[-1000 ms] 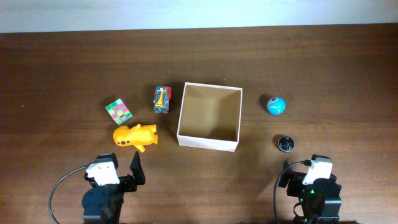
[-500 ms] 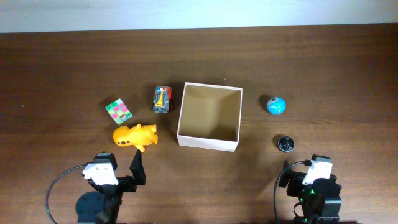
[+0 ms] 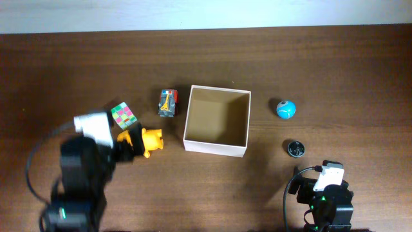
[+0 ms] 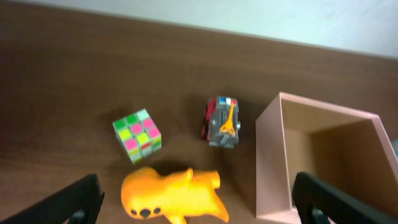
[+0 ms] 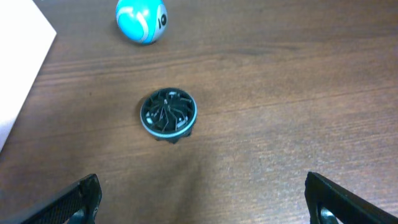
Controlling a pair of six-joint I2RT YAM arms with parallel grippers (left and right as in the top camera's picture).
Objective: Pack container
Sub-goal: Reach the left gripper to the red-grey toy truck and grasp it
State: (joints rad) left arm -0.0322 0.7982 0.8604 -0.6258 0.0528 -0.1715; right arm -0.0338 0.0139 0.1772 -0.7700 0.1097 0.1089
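Brought farther in from the near left, the left claw (image 3: 129, 147) is held spread over the orange toy (image 4: 171, 194), while the container (image 3: 216, 147), mid-surface (image 3: 64, 64), is left empty, with cube (image 4: 137, 135), car (image 4: 222, 121), ball (image 3: 286, 109) and disc (image 5: 168, 114) unpacked and the right claw (image 5: 202, 200) spread at near right.

container (image 3: 217, 145): square shallow cardboard box, white outer walls, tan-brown inside; topless, upright, open side up; nothing visible inside; sits flat near middle of dark wood table (image 3: 322, 64), slightly rotated; left wrist view catches most of it at right edge
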